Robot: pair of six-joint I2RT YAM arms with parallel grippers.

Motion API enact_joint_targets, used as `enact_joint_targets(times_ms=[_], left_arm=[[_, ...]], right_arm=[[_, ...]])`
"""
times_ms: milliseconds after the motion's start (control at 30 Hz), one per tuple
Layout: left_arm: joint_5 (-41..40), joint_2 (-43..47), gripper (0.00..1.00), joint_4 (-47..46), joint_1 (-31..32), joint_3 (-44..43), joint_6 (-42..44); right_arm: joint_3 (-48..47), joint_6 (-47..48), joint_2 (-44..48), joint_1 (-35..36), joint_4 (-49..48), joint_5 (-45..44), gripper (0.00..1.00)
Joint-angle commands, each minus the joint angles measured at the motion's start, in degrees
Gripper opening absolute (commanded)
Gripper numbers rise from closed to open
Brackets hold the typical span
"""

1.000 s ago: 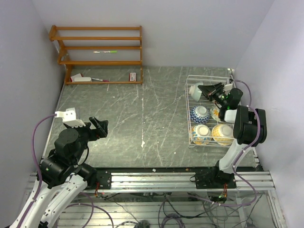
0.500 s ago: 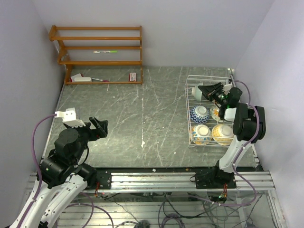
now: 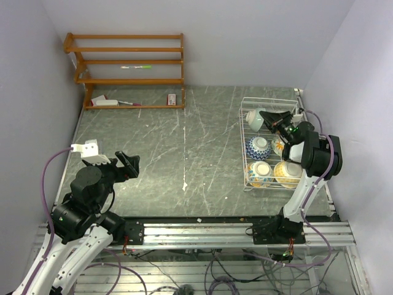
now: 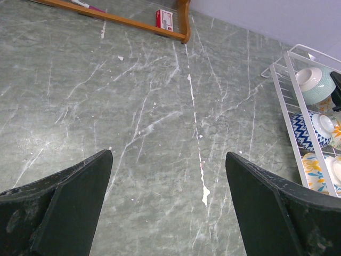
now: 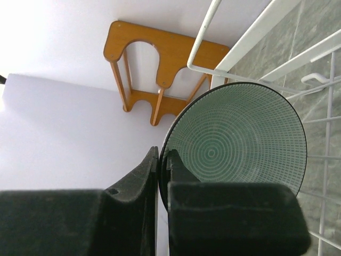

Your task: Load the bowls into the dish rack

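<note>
The green bowl point(image 3: 252, 118) is standing on edge in the 11 o'clock corner of the rack point(image 3: 268, 99), just where it was a second ago. Its mouth is facing 3 o'clock and its foot 9 o'clock, so its axis is running across the rack; being round, it is showing no longer side. The right gripper point(image 3: 265, 115) is pinching its rim, the fingers point(image 5: 133, 181) pressing almost together with the rim between them. Since the earlier frame that arm's elbow has been shifting toward 12 o'clock. A blue bowl point(image 3: 258, 147) and three other bowls point(image 3: 287, 173) are sitting toward 6 o'clock in the rack, unmoved. Well apart, at 8 o'clock on the table point(image 3: 184, 141), the left gripper point(image 3: 128, 163) is hovering with fingers spread wide, gripping nothing, unchanged. The shelf point(image 3: 129, 61) is standing at 11 o'clock.
</note>
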State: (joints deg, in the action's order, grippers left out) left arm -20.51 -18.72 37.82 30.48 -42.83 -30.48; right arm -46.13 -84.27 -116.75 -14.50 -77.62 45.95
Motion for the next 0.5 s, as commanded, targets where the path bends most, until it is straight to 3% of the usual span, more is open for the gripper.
enact_joint_targets(times_ms=[0,467], left_arm=[[-1.06,-0.25,0.98,0.06,0.44,-1.73,-0.28],[-0.93,-0.07,0.98,0.06,0.46,-1.73,-0.28]], right_arm=[[-0.81,3.66,2.53,1.08,11.82,0.28,0.00],[0.54,10.72,0.40,0.82,26.98,-3.51,0.04]])
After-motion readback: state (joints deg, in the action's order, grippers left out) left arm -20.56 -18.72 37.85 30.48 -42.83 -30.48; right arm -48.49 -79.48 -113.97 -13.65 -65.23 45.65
